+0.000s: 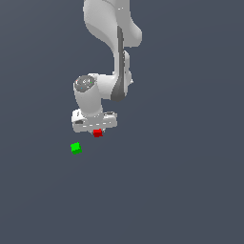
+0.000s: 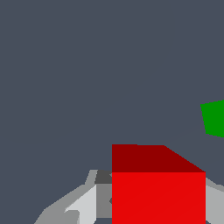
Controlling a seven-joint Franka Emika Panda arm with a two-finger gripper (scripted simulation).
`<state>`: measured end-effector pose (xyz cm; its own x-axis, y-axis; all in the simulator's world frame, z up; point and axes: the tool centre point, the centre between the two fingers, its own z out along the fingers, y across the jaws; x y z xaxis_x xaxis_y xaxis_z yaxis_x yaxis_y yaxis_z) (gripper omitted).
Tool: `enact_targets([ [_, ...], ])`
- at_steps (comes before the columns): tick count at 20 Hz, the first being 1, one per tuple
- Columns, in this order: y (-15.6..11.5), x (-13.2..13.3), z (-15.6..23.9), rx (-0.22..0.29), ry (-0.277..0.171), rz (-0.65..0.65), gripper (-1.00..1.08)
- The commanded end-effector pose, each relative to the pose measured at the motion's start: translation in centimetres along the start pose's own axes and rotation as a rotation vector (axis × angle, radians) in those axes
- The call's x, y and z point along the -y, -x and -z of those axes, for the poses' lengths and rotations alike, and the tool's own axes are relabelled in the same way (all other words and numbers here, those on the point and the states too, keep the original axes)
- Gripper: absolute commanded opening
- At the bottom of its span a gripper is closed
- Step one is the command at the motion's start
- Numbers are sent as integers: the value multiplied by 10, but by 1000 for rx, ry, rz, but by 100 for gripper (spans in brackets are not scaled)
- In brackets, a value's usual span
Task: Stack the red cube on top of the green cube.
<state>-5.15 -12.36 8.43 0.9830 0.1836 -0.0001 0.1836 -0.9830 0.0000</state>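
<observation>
Claw [image 1: 97, 134] of the white arm, closed on the tiny plain bright red cube [image 1: 97, 133], fingers [image 2: 83, 205] flanking it on both sides in the wrist view. Cube held square between them, one flat face toward the wrist camera, no long axis to speak of. Further out, toward the exterior view's lower left, tiny plain bright green cube [image 1: 76, 148] on the dark grey bench [image 1: 181, 190], near the red one but not touching, turned corner-on.
</observation>
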Motion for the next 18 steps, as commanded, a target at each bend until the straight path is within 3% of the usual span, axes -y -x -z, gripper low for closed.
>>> enact_targets([
  [1,0,0,15,0,0,0,-100],
  [8,-1,0,35,0,0,0,-100],
  [18,-5,-17,26,-1,0,0,-100],
])
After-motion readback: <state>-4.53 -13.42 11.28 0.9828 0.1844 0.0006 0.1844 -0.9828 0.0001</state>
